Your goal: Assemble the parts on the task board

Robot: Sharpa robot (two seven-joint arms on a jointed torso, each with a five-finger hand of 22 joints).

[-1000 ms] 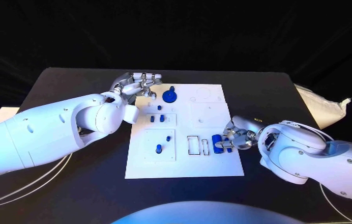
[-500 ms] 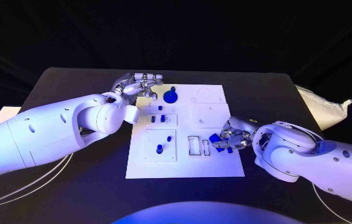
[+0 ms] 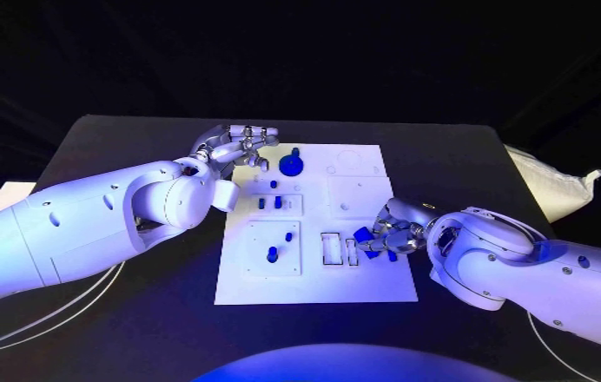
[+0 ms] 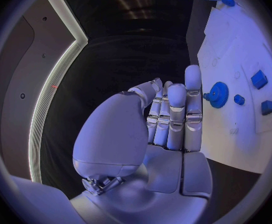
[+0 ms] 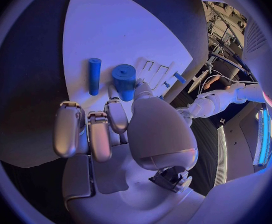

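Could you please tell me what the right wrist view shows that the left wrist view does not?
Right wrist view alone: a slim blue rod lying on the task board beside the thick blue cylinder. Left wrist view alone: the blue gear. Both show the white task board, the right hand pinching the thick blue cylinder, and the left hand, holding nothing.
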